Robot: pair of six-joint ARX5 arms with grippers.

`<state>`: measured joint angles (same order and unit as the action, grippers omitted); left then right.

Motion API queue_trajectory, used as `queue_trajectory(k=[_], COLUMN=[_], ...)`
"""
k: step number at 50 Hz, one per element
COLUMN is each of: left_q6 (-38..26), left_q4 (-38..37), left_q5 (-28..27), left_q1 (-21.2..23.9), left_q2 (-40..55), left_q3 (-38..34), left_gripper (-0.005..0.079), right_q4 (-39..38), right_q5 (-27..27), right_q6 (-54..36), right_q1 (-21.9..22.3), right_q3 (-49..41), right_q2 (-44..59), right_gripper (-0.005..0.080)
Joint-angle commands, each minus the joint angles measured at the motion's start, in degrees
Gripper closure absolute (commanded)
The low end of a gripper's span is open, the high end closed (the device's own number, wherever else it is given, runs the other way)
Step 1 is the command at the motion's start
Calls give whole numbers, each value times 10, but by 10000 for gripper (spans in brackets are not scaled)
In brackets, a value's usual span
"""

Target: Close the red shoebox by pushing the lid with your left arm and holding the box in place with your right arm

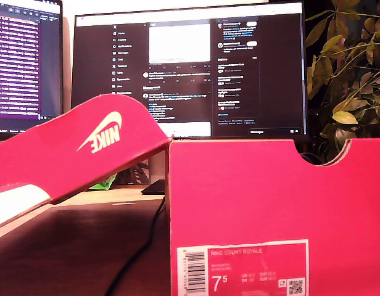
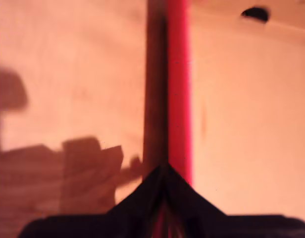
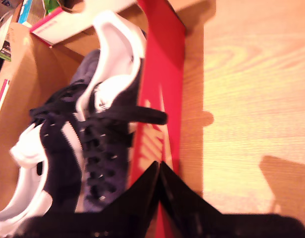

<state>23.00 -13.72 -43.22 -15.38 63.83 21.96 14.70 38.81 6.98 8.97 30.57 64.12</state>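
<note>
On the desk (image 1: 85,240) in the exterior view, the red box (image 1: 276,203) is seen close up, with its lid (image 1: 85,148) swung open and tilted up toward that view's left. Neither arm shows there. In the first wrist view, the first claw (image 2: 165,171) is closed to a point, right at a red edge, probably the lid, but it's too blurry to call. In the second wrist view, the second claw (image 3: 159,166) is pinched together too, tip at the box's red side wall, with dark-and-white shoes (image 3: 83,144) lying inside. Nothing is gripped by either. So the closing looks barely started. Next, the lid needs pushing over and down while the box is braced against sliding.
</note>
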Motion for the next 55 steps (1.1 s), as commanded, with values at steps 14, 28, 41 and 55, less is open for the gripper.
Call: queue_trajectory(k=[14, 28, 41, 55], left_q6=[-30, -24, 20, 38], left_q4=[5, 26, 74, 85], left_q5=[-52, -81, -116, -162], left_q1=[-2, 24, 75, 96], left_q2=[132, 168, 173, 170], left_q3=[6, 6, 8, 52], left_gripper=[762, 762, 761, 762], right_q4=[-59, -100, -125, -128], right_q5=[33, 44, 41, 41], right_q6=[5, 6, 7, 7], right_q1=[-4, -50, -91, -106], right_q3=[-1, -1, -1, -1], right_q2=[95, 156, 185, 195], right_gripper=[764, 764, 764, 764])
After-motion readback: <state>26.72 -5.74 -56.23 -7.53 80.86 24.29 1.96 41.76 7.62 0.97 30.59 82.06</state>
